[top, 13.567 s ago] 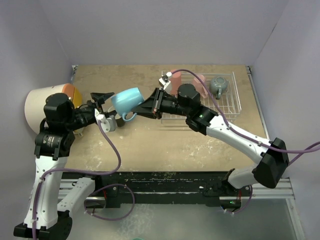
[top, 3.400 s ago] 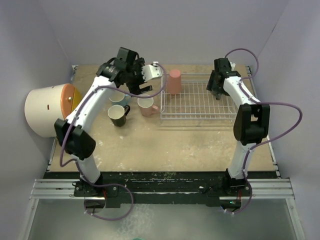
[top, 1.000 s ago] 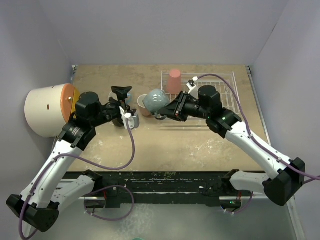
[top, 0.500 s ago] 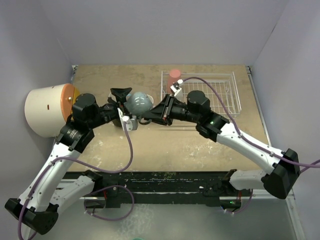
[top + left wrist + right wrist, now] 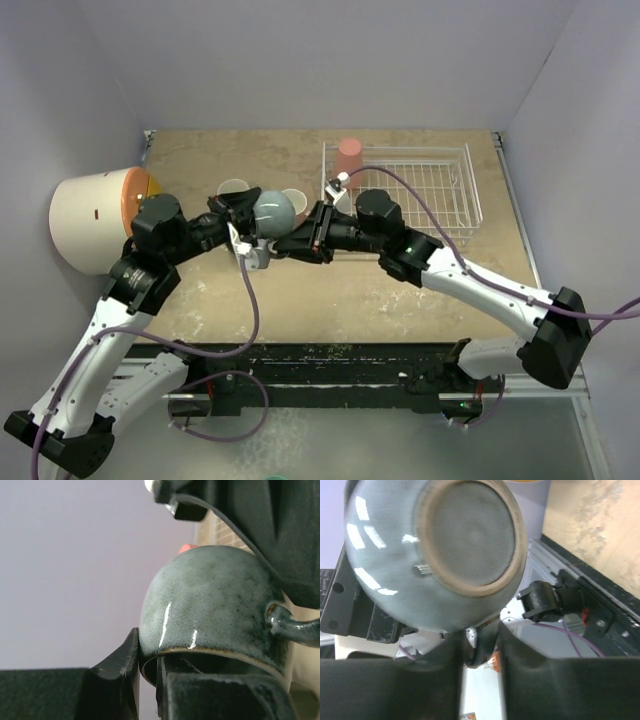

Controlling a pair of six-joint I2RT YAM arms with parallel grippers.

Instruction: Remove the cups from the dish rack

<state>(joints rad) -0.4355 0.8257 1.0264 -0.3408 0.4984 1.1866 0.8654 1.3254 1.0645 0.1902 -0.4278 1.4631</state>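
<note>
While both arms meet just left of the dish rack (image 5: 470, 190), the dark grey-blue mug (image 5: 272, 210) hangs between them, lifted off the worktop (image 5: 400, 295). In the left wrist view the mug's rounded body domes upward with its rim at the bottom. The left gripper (image 5: 147, 667) is closed on that rim, with one finger (image 5: 115, 680) against the outside of the wall and the other (image 5: 210, 700) inside the mouth. The mug's handle (image 5: 295, 630) sticks out to the right in that view, towards the black body of the other arm. From the right wrist camera the mug's unglazed foot ring faces the lens. The right gripper (image 5: 480, 652) is drawn in tight below it, its two fingers (image 5: 395, 685) close together with only a narrow gap, which is opening. Inside the rack, a salmon-red tumbler (image 5: 349, 158) stands mouth-down in the far left corner. On the worktop just behind the held mug, part of the pale pink mug (image 5: 296, 199) shows upright. Farther left, near the left arm's wrist, the light blue mug (image 5: 232, 187) stands upright, showing mostly its pale inside. At the left edge lies a cream drum (image 5: 85, 225) on its side, its orange lid (image 5: 143, 190) facing the arms.
</note>
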